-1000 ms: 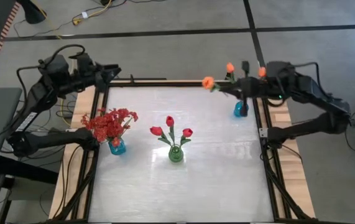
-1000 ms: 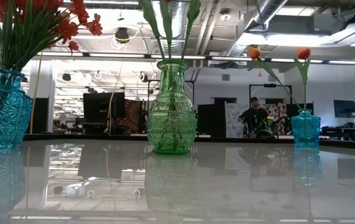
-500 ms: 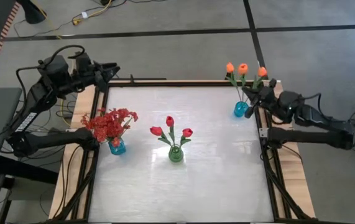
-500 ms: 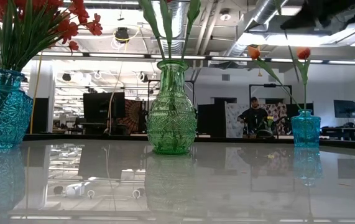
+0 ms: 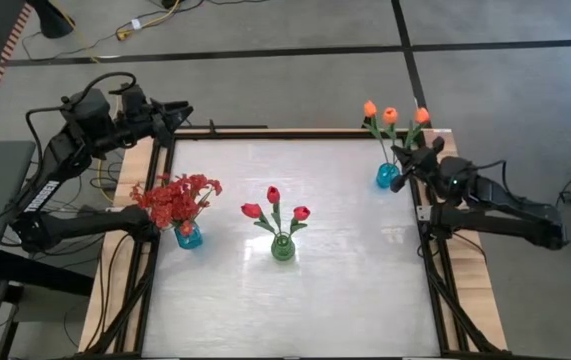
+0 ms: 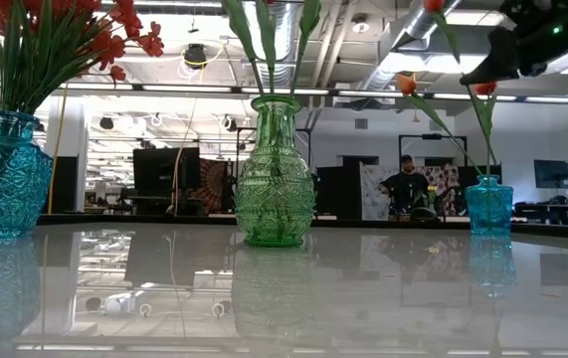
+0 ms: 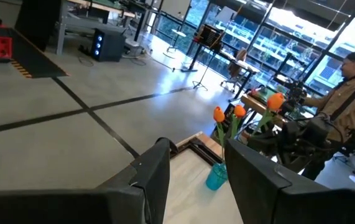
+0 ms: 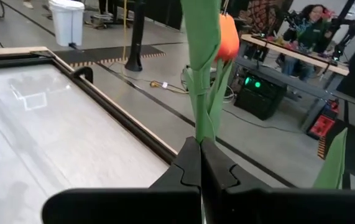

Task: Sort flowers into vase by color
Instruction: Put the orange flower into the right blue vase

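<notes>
The right gripper (image 5: 412, 160) hung over the bench's (image 5: 295, 290) far right corner, its fingers (image 8: 193, 163) pinching the green stem of an orange tulip (image 5: 422, 115) that stood with two other orange tulips in the small blue vase (image 5: 387, 176). Near the middle, three red tulips (image 5: 273, 194) stood in a green vase (image 5: 283, 247). By the left edge, red sprays (image 5: 173, 196) filled another blue vase (image 5: 188, 236). The left gripper (image 5: 177, 107) waited spread beyond the far left corner.

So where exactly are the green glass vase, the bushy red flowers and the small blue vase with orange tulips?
Green glass vase (image 6: 275, 179): low view, on its patterned belly.
Bushy red flowers (image 5: 173, 197): high view, middle of the blooms.
Small blue vase with orange tulips (image 6: 488, 206): low view, on its glass body.
</notes>
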Controlling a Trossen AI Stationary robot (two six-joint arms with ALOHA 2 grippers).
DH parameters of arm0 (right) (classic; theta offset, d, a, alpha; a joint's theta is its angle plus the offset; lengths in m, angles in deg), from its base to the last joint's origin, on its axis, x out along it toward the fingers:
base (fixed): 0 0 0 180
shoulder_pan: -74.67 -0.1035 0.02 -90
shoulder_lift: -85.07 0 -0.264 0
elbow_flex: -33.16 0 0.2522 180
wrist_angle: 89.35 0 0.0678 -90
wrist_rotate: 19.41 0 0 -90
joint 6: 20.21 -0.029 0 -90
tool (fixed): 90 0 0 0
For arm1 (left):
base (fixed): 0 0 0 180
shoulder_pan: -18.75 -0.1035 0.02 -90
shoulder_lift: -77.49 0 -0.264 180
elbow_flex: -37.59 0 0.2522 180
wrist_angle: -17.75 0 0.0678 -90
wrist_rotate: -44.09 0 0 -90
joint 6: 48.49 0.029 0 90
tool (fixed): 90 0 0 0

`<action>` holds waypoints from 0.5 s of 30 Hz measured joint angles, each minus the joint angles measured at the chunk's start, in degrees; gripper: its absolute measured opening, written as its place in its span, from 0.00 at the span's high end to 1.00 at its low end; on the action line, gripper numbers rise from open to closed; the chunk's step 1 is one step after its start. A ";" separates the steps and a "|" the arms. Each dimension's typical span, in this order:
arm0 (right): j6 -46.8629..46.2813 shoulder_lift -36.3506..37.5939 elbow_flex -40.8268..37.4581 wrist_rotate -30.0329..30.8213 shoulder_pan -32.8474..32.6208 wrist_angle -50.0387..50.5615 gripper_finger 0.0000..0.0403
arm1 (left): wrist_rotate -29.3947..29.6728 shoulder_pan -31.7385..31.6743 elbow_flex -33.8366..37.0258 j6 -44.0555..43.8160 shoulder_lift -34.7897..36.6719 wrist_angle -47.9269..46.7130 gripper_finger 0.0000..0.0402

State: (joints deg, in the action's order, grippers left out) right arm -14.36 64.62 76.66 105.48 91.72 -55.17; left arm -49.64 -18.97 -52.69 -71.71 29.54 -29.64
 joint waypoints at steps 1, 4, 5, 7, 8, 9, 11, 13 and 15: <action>0.03 -0.02 -0.21 0.00 0.26 -0.03 0.96 | 0.00 0.00 0.00 -0.01 0.00 0.00 0.65; 0.21 0.00 -1.16 -0.02 1.18 -0.48 0.96 | 0.00 0.00 0.00 -0.03 0.00 0.01 0.65; 0.17 0.00 -1.60 0.00 1.48 -0.56 0.96 | 0.02 0.00 0.00 -0.04 0.00 0.00 0.65; 0.29 -0.02 -2.95 -0.01 2.03 -2.31 0.96 | 0.02 0.00 0.00 -0.06 0.00 0.00 0.65; 0.46 -0.03 -3.62 -0.02 2.30 -3.65 0.96 | 0.02 0.00 0.00 -0.08 0.00 0.00 0.65; 0.64 -0.04 -4.12 -0.04 2.49 -4.84 0.96 | 0.02 0.00 0.00 -0.10 0.00 0.00 0.65; 1.65 -0.04 -5.00 -0.04 2.89 -7.25 0.96 | 0.02 0.00 0.00 -0.13 0.00 0.00 0.65; 2.21 -0.04 -5.49 -0.04 3.26 -9.10 0.96 | 0.02 0.00 0.00 -0.15 0.00 0.00 0.65; 2.21 -0.04 -5.62 -0.08 3.71 -9.52 0.96 | -0.04 0.00 0.00 -0.15 0.00 -0.03 0.65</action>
State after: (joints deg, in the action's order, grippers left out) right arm -12.15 64.58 71.04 105.40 95.43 -64.70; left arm -49.68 -18.97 -52.69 -71.87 29.54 -29.67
